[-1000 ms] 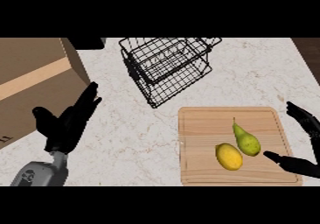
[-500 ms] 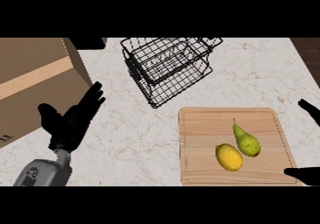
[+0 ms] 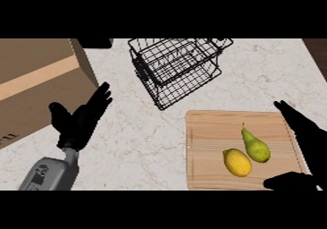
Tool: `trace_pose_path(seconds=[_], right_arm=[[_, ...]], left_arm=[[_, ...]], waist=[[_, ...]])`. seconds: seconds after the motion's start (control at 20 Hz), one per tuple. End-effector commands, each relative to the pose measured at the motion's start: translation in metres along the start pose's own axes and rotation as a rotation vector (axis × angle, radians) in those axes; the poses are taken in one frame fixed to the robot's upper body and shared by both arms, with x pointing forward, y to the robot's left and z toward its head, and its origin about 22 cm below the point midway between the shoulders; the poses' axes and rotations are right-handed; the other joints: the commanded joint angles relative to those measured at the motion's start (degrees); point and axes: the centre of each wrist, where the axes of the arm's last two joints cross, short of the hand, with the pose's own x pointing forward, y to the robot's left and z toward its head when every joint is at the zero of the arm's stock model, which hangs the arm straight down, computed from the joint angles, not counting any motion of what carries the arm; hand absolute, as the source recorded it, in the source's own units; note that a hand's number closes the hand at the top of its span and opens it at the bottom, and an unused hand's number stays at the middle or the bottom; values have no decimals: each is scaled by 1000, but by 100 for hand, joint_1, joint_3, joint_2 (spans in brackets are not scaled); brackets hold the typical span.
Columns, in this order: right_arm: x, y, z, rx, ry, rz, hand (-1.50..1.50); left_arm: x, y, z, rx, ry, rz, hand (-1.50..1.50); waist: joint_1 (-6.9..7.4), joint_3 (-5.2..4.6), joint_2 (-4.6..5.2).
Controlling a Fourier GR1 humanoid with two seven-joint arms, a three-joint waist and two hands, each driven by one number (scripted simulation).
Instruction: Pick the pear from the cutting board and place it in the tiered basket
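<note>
One pear [image 3: 256,146] on cutting board [image 3: 209,134], right hand [image 3: 316,154] fingers [image 3: 295,118] beside, apart

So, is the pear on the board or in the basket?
On the board. The pear lies on the cutting board beside a yellow fruit, outside the tiered basket.

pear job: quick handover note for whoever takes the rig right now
Left hand: open, holding nothing, over the counter left of the tiered basket.
Right hand: open, at the right edge of the cutting board, not touching the pear.
The pear lies on the board beside a yellow fruit.
Done: nothing yet.
Left: grasp the pear, carry it to the basket, release.
</note>
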Motion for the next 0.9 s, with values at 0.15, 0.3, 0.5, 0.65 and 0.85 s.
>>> trace_pose_path(seconds=[0.15,0.3,0.5,0.65,0.85], right_arm=[[52,42,-2,28,129,153,-150],[60,48,-17,57,191,193,-150],[43,51,-16,87,216,180,-150],[37,56,-6,119,220,176,-150],[35,97,-29,137,246,219,-150]], left_arm=[[4,4,0,0,-8,-18,0],[2,12,-6,15,1,-8,0],[-3,-9,2,-1,1,5,0],[9,-6,8,10,2,5,0],[9,-5,0,16,-12,15,0]], waist=[[20,15,-3],[-10,16,2],[-57,21,-13],[-68,22,-19],[-46,23,-8]])
